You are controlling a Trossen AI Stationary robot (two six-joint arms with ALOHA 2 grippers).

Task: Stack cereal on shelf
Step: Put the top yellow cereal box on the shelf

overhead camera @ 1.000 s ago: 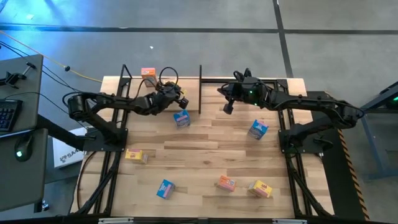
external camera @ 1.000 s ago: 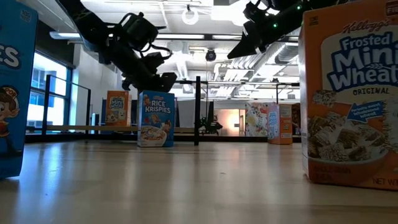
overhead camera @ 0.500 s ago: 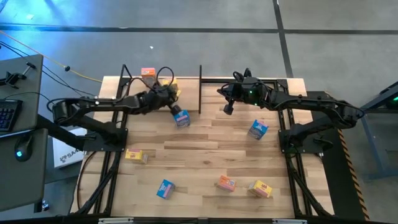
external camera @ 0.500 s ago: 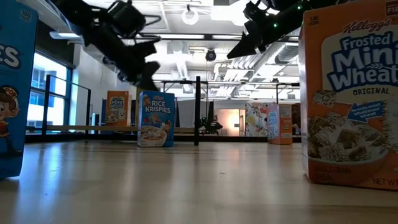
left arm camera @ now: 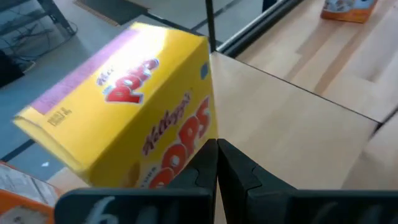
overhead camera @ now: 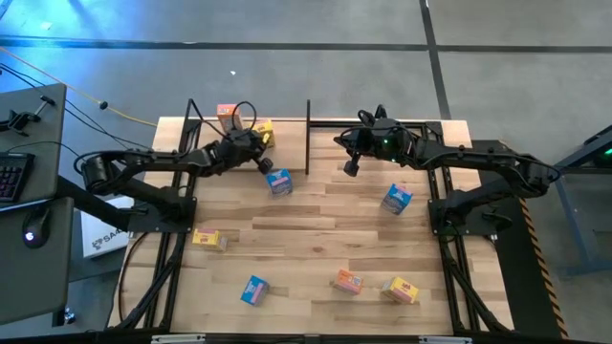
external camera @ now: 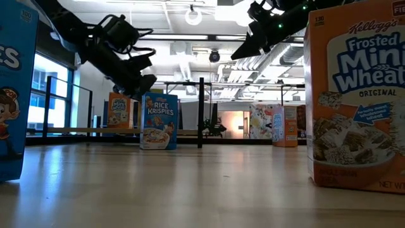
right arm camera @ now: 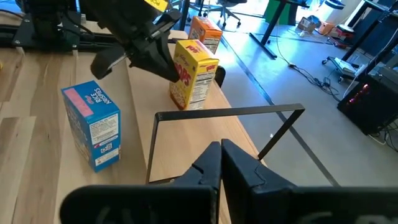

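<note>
Cereal — a small yellow cardboard Corn Pops box (right arm camera: 194,78), upper middle of the high view on the shelf's pale wooden board (overhead camera: 287,145) beside the closed, empty left gripper (overhead camera: 260,163) — looks light, stiff and crushable, so hold its flat sides.

A grey concrete floor (overhead camera: 316,57) fills the upper part of the high view, crossed by dark seams. At its left edge stands a grey desk (overhead camera: 27,143) with a keyboard (overhead camera: 11,177) and mouse (overhead camera: 35,232). In the low view, bright windows (external camera: 54,92) show at left, under a white ceiling (external camera: 190,28) with exposed ducts.
</note>
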